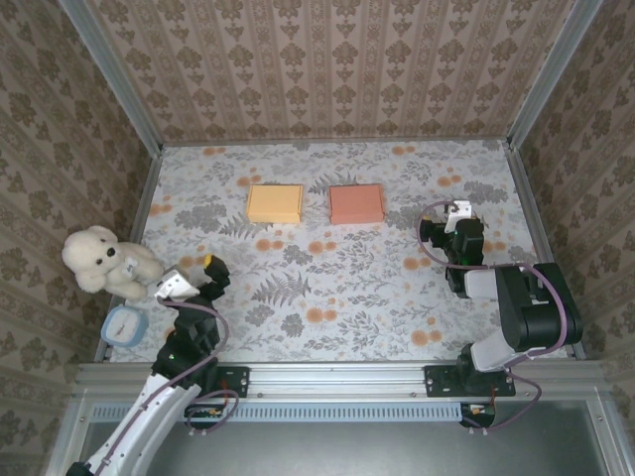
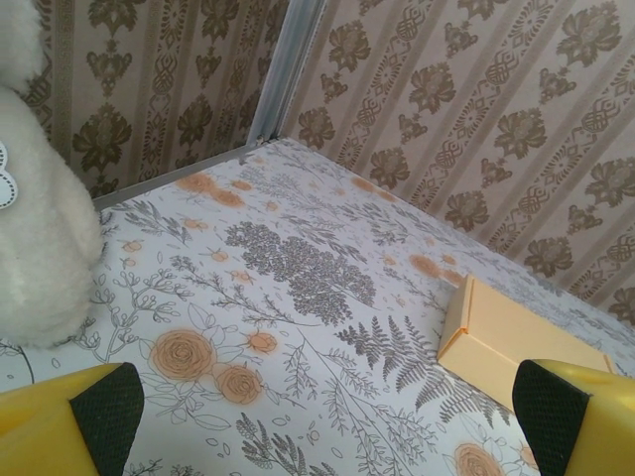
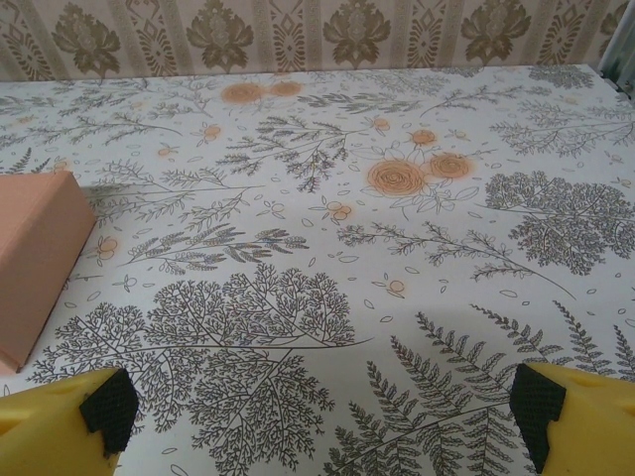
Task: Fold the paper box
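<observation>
While yellow box [image 1: 275, 203] and orange box [image 1: 355, 203] lie side by side, left gripper [image 1: 195, 276] and right gripper [image 1: 444, 220] hang released, empty.

Open room mid-table, clutter at the left edge.
The table [image 1: 347, 297] lies bare from its near edge up to the yellow box [image 1: 275, 203] and pink box [image 1: 356, 203], side by side with a narrow gap between; a bear [image 1: 102, 260] and a small blue thing [image 1: 124, 323] crowd the left gripper's [image 1: 193, 276] outer side; walls [image 1: 327, 69] close three sides.
</observation>
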### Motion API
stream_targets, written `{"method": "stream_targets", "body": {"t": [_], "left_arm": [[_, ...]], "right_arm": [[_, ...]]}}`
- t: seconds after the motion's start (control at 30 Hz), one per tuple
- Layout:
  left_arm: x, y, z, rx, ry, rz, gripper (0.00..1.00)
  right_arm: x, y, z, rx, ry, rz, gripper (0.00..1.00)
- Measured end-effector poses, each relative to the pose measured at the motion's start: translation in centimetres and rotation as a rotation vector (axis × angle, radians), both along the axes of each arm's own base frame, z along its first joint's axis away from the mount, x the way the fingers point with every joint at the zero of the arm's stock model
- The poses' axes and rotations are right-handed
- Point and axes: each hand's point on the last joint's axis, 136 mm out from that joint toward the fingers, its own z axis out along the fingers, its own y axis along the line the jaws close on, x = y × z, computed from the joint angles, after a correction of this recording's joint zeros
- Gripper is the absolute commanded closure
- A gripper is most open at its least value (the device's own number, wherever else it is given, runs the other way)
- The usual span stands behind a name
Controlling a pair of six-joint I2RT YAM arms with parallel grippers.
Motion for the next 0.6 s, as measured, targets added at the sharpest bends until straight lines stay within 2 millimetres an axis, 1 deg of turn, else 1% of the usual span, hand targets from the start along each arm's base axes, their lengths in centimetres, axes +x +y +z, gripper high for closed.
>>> {"method": "stream_targets", "body": {"t": [0.2, 0.33, 0.4, 0.47, 0.53, 0.6], "left_arm": [[0.0, 0.6, -0.7, 0.018, 0.034, 0.037, 0.0], [0.2, 1.5, -0.6, 0.064, 0.039, 0.082, 0.0], [0.2, 2.7, -0.1, 0.083, 0.027, 0.143, 0.0], [0.3, 4.5, 0.2, 0.095, 0.027, 0.225, 0.0], [0.2, 6.4, -0.1, 0.103, 0.048, 0.305, 0.0], [0.3, 8.3, -0.8, 0.109, 0.097, 0.376, 0.0]], "right_arm": [[0.0, 0.0, 0.0, 0.0, 0.0, 0.0, 0.0], [0.0, 0.0, 0.0, 0.0, 0.0, 0.0, 0.0], [0.0, 0.0, 0.0, 0.0, 0.0, 0.001, 0.0], [0.0, 0.0, 0.0, 0.0, 0.0, 0.0, 0.0], [0.0, 0.0, 0.0, 0.0, 0.0, 0.001, 0.0], [0.0, 0.0, 0.0, 0.0, 0.0, 0.0, 0.0]]}}
